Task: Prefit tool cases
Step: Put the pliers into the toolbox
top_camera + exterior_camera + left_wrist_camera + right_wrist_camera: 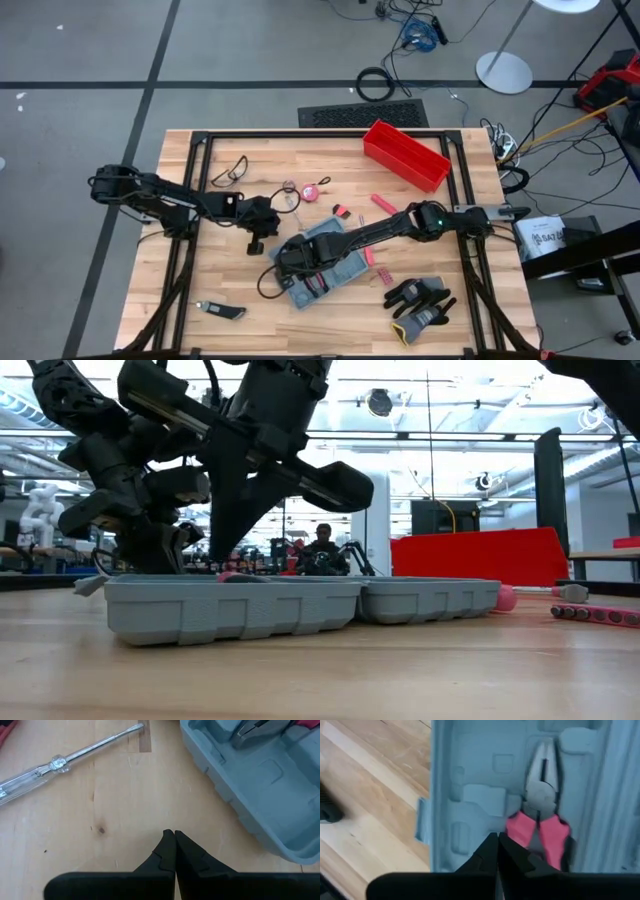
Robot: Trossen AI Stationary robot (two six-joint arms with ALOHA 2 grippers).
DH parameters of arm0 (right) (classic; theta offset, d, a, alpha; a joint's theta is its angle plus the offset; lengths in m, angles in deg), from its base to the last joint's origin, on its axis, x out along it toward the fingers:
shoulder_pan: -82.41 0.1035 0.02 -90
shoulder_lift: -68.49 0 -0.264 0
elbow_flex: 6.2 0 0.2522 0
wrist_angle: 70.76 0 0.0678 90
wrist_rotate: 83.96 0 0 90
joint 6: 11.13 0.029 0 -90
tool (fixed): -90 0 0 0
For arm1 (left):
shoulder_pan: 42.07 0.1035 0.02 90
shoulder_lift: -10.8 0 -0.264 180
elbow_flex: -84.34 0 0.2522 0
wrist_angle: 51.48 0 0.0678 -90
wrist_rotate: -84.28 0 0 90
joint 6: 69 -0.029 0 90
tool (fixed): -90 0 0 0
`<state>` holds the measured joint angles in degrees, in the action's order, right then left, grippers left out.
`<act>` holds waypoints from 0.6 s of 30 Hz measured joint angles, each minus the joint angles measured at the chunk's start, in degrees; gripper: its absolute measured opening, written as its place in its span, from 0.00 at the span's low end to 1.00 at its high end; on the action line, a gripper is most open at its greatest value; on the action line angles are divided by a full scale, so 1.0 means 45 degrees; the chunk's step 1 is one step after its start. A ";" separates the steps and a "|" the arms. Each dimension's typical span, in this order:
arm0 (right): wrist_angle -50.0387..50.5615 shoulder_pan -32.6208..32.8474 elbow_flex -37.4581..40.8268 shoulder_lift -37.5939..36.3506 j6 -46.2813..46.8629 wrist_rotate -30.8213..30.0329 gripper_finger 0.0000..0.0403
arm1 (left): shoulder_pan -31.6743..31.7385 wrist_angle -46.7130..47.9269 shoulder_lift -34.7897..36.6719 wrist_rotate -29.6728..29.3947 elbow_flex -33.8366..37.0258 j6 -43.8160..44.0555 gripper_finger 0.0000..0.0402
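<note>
Lying open near the middle of the wooden table (200, 290), the grey-blue tool case (325, 265) shows both moulded halves facing up. One slot holds pliers (542, 815) with pink handles and bare metal jaws; the neighbouring slots seen by the right wrist view are unfilled. The right hand (497, 845) hangs directly over that half of the case, its fingers pressed together and gripping nothing. The left hand (174, 840) sits just left of the case over bare wood, fingers likewise together and holding nothing. A clear-handled screwdriver (60, 762) lies on the table near the left hand, apart from the case. A red open bin (405, 155) stands at the far right of the table, well apart from the case. Black gloves (420, 300) lie near the right front edge. Open wood remains along the near left side.
</note>
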<state>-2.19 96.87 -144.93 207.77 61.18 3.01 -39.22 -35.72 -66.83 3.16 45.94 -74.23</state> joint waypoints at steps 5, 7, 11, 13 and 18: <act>0.0238 0.0000 0.0000 0.0005 0.0079 0.0013 0.00 | 0.0000 0.0000 0.0001 0.0000 0.0000 0.0000 0.00; 0.0184 0.0000 0.0000 0.0099 0.0074 0.0015 0.00 | 0.0000 0.0000 0.0002 0.0000 0.0000 -0.0003 0.00; 0.0042 -0.0031 -0.0026 0.0501 0.0070 0.0477 0.00 | 0.0000 -0.0005 0.0000 0.0000 0.0000 -0.0005 0.00; -0.0160 -0.0049 -0.0067 0.0780 0.0005 0.0887 0.00 | 0.0000 -0.0004 -0.0001 0.0000 0.0000 -0.0005 0.00; -0.0427 -0.0089 -0.0073 0.0999 -0.0247 0.1313 0.00 | 0.0002 0.0000 -0.0001 0.0000 0.0000 -0.0005 0.00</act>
<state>-4.12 96.47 -145.25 212.27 60.07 8.92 -39.21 -35.72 -66.83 3.16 45.94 -74.25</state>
